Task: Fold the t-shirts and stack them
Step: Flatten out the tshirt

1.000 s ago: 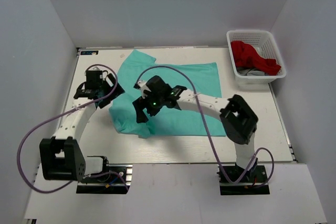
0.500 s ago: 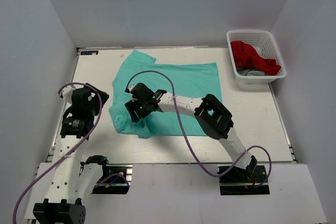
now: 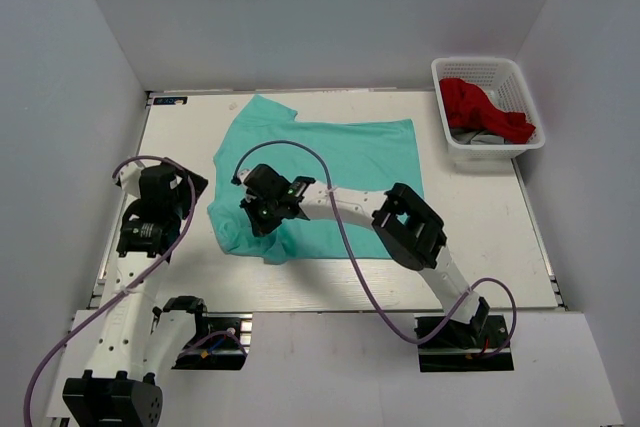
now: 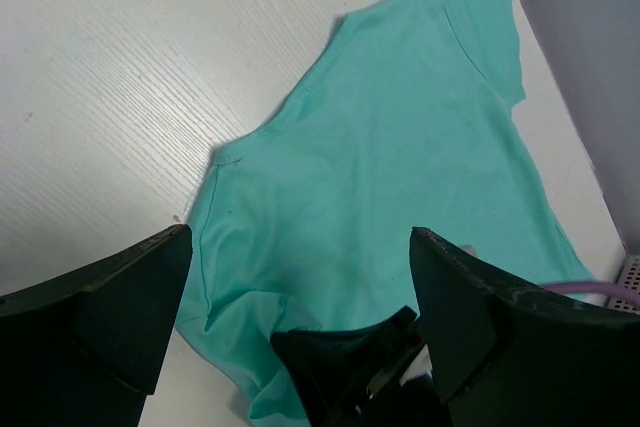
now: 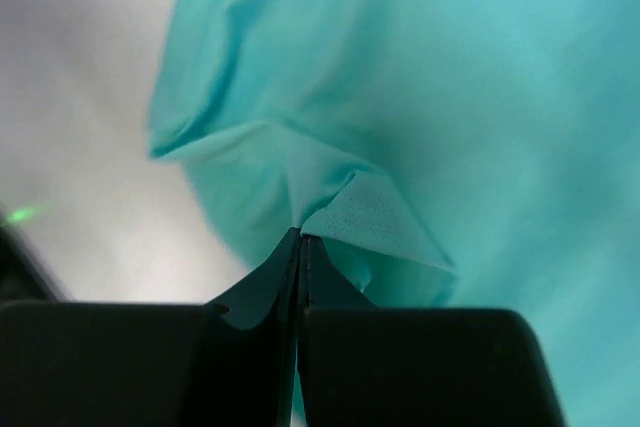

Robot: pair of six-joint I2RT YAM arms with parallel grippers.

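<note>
One turquoise-green t-shirt (image 3: 350, 157) lies spread on the white table, its near-left part rumpled. My right gripper (image 3: 258, 215) reaches across to that rumpled part. In the right wrist view its jaws (image 5: 300, 237) are pressed together on a small raised fold of the t-shirt (image 5: 480, 97). My left gripper (image 3: 178, 185) hangs left of the shirt, above bare table, not touching the cloth. In the left wrist view its fingers (image 4: 300, 237) stand wide apart with nothing between them. That view looks down on the t-shirt (image 4: 400, 127) and the dark right gripper (image 4: 350, 377).
A white basket (image 3: 488, 72) at the table's back right holds a red cloth (image 3: 480, 107) and some grey cloth. Grey walls close in the table on the left, back and right. Purple cables loop off both arms.
My right gripper slid left across the shirt and closed on a fold near its left edge. My left arm drew back from the shirt's left edge and stayed open.
</note>
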